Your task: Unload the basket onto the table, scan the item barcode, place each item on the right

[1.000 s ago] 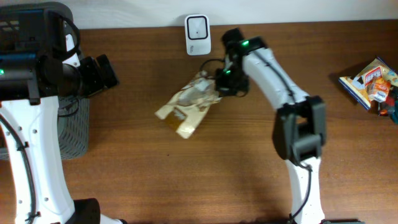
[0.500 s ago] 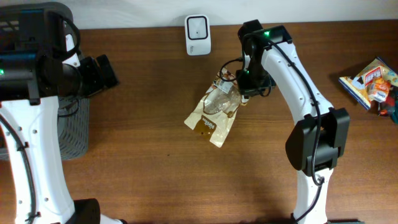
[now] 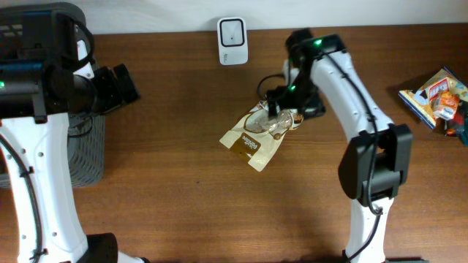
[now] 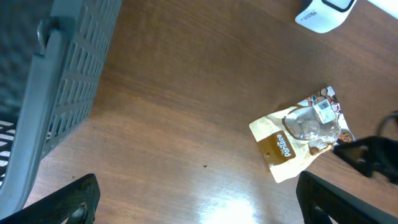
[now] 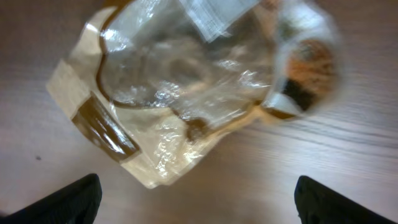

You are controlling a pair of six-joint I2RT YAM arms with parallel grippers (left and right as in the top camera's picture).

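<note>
Clamped on the snack bag [image 3: 259, 133] a second ago, the right fingers [image 5: 68, 200] now gape just above it, so it lies released on the tabletop [image 3: 183, 197] below-right of the scanner [image 3: 232, 31], probably after its pass, long axis diagonal, brown end near-left, white sticker [image 4: 323, 110] up; the left fingers [image 4: 68, 202] stand open, well apart.

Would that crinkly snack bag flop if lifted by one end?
Probably floppy: the snack bag is thin, wrinkled film. Likely light, since it lies nearly flat on the table. Its glossy clear window may be slippery.
</note>
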